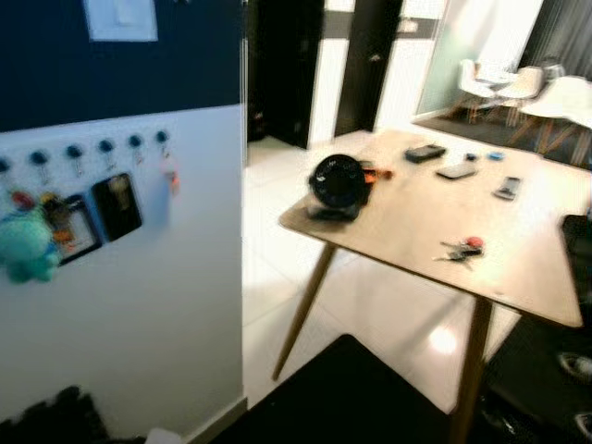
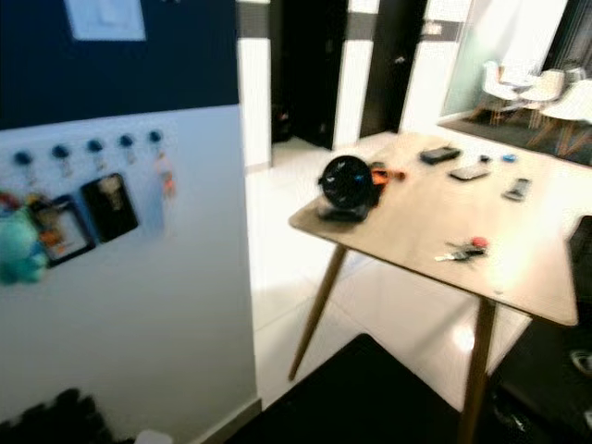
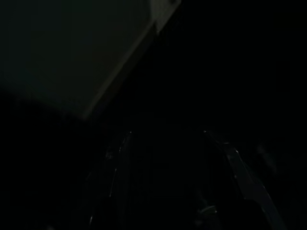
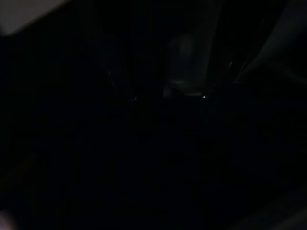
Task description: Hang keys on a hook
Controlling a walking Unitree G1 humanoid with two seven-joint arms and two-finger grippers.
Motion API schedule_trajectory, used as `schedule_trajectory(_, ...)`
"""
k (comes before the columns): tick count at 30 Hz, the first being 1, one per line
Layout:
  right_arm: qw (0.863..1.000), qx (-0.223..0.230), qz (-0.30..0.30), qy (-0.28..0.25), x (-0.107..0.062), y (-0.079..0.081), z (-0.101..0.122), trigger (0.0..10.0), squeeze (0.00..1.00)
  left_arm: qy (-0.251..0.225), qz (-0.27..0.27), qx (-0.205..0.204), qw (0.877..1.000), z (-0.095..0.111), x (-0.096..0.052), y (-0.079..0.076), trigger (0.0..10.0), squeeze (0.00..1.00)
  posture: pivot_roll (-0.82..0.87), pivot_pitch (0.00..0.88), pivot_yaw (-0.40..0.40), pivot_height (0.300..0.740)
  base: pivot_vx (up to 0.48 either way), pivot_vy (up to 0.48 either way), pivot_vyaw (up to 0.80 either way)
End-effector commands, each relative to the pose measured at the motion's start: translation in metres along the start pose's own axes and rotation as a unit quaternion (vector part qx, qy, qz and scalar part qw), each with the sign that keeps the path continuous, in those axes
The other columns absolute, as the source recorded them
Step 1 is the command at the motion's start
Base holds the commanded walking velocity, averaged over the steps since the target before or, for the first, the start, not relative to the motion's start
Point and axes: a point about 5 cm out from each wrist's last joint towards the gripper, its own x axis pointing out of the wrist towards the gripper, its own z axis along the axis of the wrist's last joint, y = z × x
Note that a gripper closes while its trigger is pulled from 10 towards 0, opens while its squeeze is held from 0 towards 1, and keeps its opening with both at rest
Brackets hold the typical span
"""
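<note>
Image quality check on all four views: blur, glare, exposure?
Left and right eye views: soft motion blur throughout; the hooks on the white wall and the keys on the table are smeared, with blown-out glare on the far tabletop and floor. Left wrist view: nearly black, only a pale wall edge and faint finger outlines. Right wrist view: nearly black, few glints.

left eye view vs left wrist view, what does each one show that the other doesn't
Left eye view: a bunch of metal keys with a red tag on the light wooden table, a round black fan, and a row of dark knob hooks on the white wall. Left wrist view: very dark, with a faint outline of the left end effector. Shared: probably that pale wall surface, seen dimly from the wrist.
</note>
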Motion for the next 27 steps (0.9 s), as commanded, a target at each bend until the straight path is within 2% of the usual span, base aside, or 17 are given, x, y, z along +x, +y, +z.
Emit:
schedule_trajectory(1,1.000,0.002,-0.007,0.008,-0.0020,-0.0053,-0.0038,10.0,0.00,0.010,-0.001,0.006,1.000,-0.0047,-0.0016,0.0001,10.0,0.00,0.05,0.053,0.024,0.740,0.000,0.000,-0.80)
schedule_trajectory(3,1.000,0.002,-0.007,0.008,-0.0020,-0.0053,-0.0038,10.0,0.00,0.010,-0.001,0.006,1.000,-0.0047,-0.0016,0.0001,10.0,0.00,0.05,0.053,0.024,0.740,0.000,0.000,-0.80)
schedule_trajectory(5,1.000,0.002,-0.008,0.009,-0.0021,-0.0058,-0.0039,10.0,0.00,-0.002,0.003,-0.017,1.000,-0.0035,-0.0016,-0.0008,10.0,0.00,0.04,0.053,0.025,0.740,0.000,0.000,-0.80)
schedule_trajectory(8,1.000,0.003,-0.008,0.009,-0.0023,-0.0060,-0.0043,10.0,0.00,-0.009,0.005,-0.029,1.000,-0.0026,-0.0015,-0.0016,10.0,0.00,0.04,0.053,0.026,0.740,0.000,0.000,-0.80)
schedule_trajectory(25,1.000,0.003,-0.010,0.007,-0.0029,-0.0078,-0.0045,10.0,0.00,-0.034,-0.010,-0.034,0.999,0.0027,-0.0009,-0.0071,10.0,0.00,0.04,0.043,0.024,0.740,0.000,0.000,-0.80)
schedule_trajectory(27,1.000,0.002,-0.010,0.006,-0.0029,-0.0079,-0.0042,10.0,0.00,-0.036,-0.010,-0.034,0.999,0.0031,-0.0009,-0.0069,10.0,0.00,0.04,0.036,0.024,0.740,0.000,0.000,0.00)
